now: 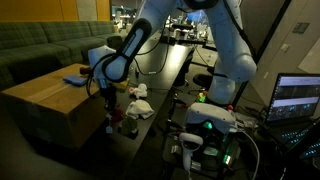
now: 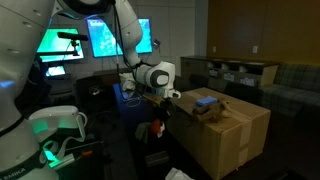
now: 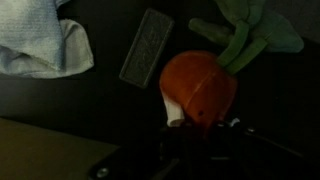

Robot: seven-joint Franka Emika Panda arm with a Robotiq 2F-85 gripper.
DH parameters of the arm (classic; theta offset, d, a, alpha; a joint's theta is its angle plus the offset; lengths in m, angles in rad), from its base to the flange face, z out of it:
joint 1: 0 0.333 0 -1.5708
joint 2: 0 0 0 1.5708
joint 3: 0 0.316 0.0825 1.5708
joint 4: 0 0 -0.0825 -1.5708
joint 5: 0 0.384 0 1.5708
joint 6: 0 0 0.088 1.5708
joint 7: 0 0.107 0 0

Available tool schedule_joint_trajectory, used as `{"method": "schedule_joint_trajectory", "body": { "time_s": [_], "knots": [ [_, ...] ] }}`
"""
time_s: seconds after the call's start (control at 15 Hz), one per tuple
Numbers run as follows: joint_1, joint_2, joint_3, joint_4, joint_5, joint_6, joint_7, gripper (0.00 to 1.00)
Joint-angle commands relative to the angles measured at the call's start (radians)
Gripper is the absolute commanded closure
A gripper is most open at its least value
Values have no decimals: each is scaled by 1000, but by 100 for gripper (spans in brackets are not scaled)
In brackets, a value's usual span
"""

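Observation:
An orange plush carrot (image 3: pixel 200 85) with green leaves (image 3: pixel 245 30) fills the middle of the wrist view. My gripper (image 3: pixel 200 128) is shut on its orange end, with the dark fingers closed around the fabric. In both exterior views the gripper (image 1: pixel 108 100) (image 2: pixel 158 106) points down over the black table beside a cardboard box (image 1: pixel 45 100) (image 2: pixel 230 135). The carrot (image 1: pixel 113 117) (image 2: pixel 160 126) shows as a small red-orange shape just below the fingers. Whether it rests on the table or hangs free is too dark to tell.
A grey rectangular block (image 3: pixel 147 47) and a white-blue cloth (image 3: pixel 40 40) lie on the dark table near the carrot. Something blue (image 2: pixel 207 101) sits on the box. White cloths (image 1: pixel 136 108) lie beside the gripper. A laptop (image 1: pixel 297 98) and monitors (image 2: pixel 120 38) stand further off.

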Motion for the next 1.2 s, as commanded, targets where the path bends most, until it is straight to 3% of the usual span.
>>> {"method": "schedule_joint_trajectory", "body": {
  "time_s": [0.0,0.47,1.13],
  "knots": [
    [-5,-122,9,-56,23,-59,-26,93],
    [27,-266,-11,-47,-34,-125,27,93],
    [87,-202,-12,277,-153,-259,112,93]
  ]
}}
